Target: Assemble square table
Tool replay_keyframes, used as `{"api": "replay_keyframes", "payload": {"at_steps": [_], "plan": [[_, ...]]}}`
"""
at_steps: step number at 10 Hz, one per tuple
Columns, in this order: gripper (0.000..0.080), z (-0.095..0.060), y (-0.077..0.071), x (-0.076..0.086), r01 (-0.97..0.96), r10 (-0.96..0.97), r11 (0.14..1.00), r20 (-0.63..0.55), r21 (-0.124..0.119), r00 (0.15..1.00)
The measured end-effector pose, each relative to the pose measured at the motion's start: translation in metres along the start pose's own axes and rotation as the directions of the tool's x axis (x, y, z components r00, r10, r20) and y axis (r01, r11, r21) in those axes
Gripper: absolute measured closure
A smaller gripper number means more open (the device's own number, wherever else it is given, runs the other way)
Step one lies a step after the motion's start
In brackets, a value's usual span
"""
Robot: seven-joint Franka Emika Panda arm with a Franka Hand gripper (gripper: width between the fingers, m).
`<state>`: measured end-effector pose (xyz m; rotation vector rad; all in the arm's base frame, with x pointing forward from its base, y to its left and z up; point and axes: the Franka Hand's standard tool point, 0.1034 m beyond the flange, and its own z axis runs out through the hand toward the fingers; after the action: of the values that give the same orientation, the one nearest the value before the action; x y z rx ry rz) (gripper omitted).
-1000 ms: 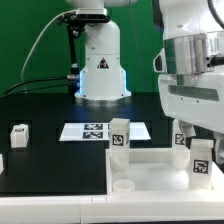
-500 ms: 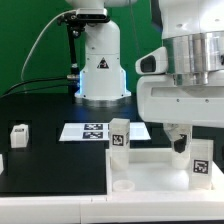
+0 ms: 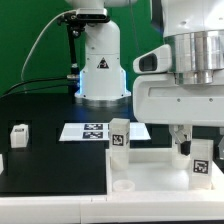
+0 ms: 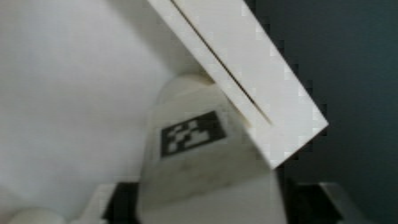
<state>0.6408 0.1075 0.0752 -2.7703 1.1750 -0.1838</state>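
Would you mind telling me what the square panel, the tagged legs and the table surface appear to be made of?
Square panel: probably moulded white plastic, matte, with a raised rim and round socket. Legs: likely the same white plastic, with printed black-and-white tags. Table: black and matte; the material is unclear.

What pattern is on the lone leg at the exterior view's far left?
A black-and-white square tag on the short white block leg; exterior view.

One square panel (image 3: 150, 165) on the table, four tagged legs — (image 3: 20, 133), (image 3: 120, 136), (image 3: 183, 143), (image 3: 201, 160) — and one marker board (image 3: 92, 130).
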Motion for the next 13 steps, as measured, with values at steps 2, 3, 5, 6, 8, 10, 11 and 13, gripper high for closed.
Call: {"api": "replay_keyframes", "payload": {"at_steps": [2, 3, 5, 6, 8, 10, 11, 13], "plan": [[0.0508, 0.0, 0.002, 0.001, -0.183, 0.183, 0.983, 0.003, -0.005, 0.983], [0.0508, 0.0, 0.003, 0.0, -0.311, 0.312, 0.95, 0.012, -0.019, 0.95], [0.0511, 0.0, 0.002, -0.004, -0.656, 0.657, 0.754, 0.027, -0.039, 0.753], [0.0511, 0.0, 0.001, -0.005, -0.801, 0.801, 0.598, 0.043, -0.038, 0.597], [0.0511, -0.001, 0.001, -0.002, -0.896, 0.897, 0.442, 0.052, -0.049, 0.439], [0.0511, 0.0, 0.001, -0.003, -0.923, 0.925, 0.38, 0.048, -0.054, 0.378], [0.0275, 0.0, 0.002, -0.004, -0.886, 0.887, 0.461, 0.041, -0.051, 0.459], [0.0189, 0.001, 0.0, -0.009, -0.732, 0.733, 0.68, 0.034, -0.044, 0.679]]}}
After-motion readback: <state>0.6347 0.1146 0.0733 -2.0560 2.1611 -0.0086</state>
